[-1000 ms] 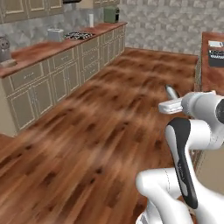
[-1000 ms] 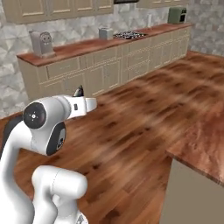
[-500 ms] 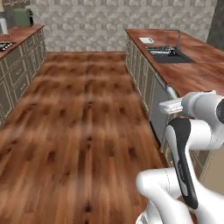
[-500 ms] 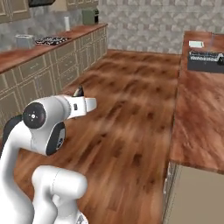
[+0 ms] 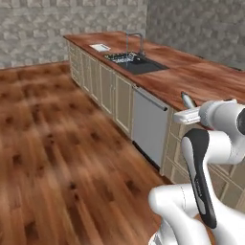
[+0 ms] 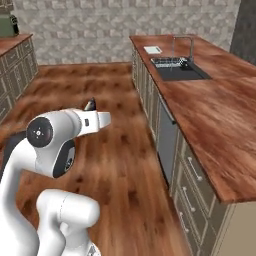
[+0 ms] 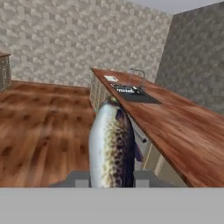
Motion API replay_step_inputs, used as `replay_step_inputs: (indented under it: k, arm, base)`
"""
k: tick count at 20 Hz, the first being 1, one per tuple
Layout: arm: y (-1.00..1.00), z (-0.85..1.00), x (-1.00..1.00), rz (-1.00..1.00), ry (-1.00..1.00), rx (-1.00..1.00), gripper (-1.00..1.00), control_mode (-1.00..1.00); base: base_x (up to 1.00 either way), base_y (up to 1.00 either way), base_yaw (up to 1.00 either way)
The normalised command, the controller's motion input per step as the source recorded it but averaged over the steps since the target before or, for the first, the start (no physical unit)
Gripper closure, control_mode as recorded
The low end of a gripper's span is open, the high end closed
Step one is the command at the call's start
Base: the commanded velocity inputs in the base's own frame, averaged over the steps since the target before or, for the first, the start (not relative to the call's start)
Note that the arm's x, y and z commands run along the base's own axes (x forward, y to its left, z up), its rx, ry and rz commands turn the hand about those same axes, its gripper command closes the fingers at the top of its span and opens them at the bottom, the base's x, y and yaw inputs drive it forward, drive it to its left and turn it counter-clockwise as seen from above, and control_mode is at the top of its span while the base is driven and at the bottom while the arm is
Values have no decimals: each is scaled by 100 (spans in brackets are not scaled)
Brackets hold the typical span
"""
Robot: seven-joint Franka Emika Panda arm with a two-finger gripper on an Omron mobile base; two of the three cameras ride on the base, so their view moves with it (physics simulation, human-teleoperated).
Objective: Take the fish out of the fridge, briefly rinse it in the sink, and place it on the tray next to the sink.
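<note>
With the arm folded up near the base, gripper (image 7: 112,181) is clamped on the fish (image 7: 112,142) — hand view shows the fish standing up from between the finger tips, speckled grey/brown body, pale belly side to the left, nose end pointing away from the hand toward the counter. Tips themselves are mostly hidden behind the fish body, so jaw gap isn't readable directly, but the fish sits pinched between them, not resting on anything.

In left base view a small grey sliver (image 5: 187,101) pokes up just above the wrist, prob. the fish end; in right base view a dark bit (image 6: 90,105) sticks up at the hand, can't tell if fish or finger.

Rel. to the gripper:
- Counter (image 7: 175,118): wood top, runs ahead and to the right of the hand, near edge just beside/below the fish in hand view. Cabinet fronts + a grey panel under it (image 5: 149,128).
- Sink (image 7: 131,93): black, set in the counter, well ahead of the gripper, far along the run. Thin grey faucet (image 7: 139,76) on its far side. White wire rack (image 6: 168,62) in the basin end farthest from the hand.
- Tray (image 7: 111,78): pale flat rectangle on the counter, just beyond the sink, farthest from the gripper. Well apart from the fish.
- Wood floor (image 7: 43,122) left of and below the hand.
- Stone-pattern wall (image 7: 78,43) straight ahead, behind the counter end.
</note>
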Motion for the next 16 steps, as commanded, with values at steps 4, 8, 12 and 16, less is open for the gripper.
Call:
replay_step_inputs:
  k: [4, 8, 12, 16]
  arm:
    - [0, 0, 0, 0, 0, 0, 100, 100]
    - [0, 0, 0, 0, 0, 0, 100, 100]
    - [0, 0, 0, 0, 0, 0, 100, 100]
    - [0, 0, 0, 0, 0, 0, 100, 100]
  base:
    - [100, 100, -65]
    - [100, 100, -65]
    - [93, 100, -63]
    - [70, 100, -55]
